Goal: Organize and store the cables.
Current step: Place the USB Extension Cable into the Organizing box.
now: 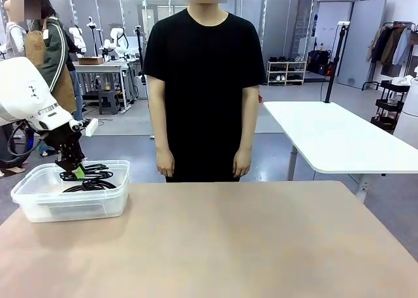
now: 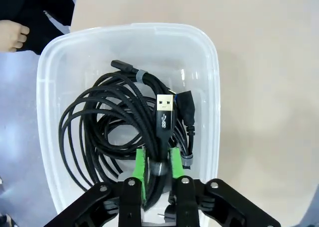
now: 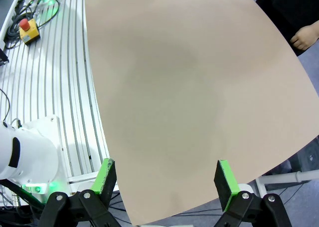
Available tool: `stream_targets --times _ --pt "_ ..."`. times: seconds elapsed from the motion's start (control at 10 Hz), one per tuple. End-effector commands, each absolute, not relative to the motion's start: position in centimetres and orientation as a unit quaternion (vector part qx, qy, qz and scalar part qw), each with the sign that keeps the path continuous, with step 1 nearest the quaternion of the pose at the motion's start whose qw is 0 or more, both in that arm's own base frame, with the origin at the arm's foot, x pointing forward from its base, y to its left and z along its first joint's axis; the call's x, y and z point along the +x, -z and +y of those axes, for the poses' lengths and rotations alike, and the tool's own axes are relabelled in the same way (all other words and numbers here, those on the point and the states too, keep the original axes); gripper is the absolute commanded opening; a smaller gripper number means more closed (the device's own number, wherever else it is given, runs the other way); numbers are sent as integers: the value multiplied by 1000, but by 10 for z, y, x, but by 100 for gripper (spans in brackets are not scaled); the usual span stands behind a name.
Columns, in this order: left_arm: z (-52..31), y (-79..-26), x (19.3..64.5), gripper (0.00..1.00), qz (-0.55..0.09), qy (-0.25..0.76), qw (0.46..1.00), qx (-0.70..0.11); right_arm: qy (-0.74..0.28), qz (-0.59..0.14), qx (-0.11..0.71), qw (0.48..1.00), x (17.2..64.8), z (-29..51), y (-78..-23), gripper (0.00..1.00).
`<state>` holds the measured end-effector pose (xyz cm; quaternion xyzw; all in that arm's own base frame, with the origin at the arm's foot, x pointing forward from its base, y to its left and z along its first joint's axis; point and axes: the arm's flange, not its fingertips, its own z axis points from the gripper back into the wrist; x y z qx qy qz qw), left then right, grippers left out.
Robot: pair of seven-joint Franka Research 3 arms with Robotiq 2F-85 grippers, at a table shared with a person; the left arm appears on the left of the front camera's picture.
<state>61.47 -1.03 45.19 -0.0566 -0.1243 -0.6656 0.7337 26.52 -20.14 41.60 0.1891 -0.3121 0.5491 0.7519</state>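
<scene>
Up front, the left gripper (image 1: 77, 172) reaches into the clear tub (image 1: 39, 206) at the table's (image 1: 228, 246) left edge, where the cables (image 1: 91, 178) collect for storage. Wrist-on, its pads (image 2: 140, 168) flank a tied bundle (image 2: 158, 168); grip or release, I cannot tell. Opposite, the right gripper (image 3: 167, 179) hangs spread over bare tabletop, idle

USB plug (image 2: 165, 115): a small white USB trident mark printed on the black housing, just under the metal end; nothing else readable on it.
Clear plastic tub (image 2: 127, 30): no label or print to make out.
Yellow box with red button (image 3: 29, 30): no lettering legible.
Person's black shirt (image 1: 202, 82): plain, no print.
</scene>
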Motion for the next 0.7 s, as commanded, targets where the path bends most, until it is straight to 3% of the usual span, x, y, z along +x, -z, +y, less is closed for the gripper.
stream_targets --times 0.0,0.3,0.6 --pt "-14 -461 617 58 -131 656 740 -68 -542 -314 191 756 266 -201 -418 100" --pt "-19 -465 610 100 -131 653 743 -59 -542 -314 191 756 266 -201 -418 100" --pt "-14 -472 601 96 -135 643 752 -54 -542 -314 191 756 266 -201 -418 100"
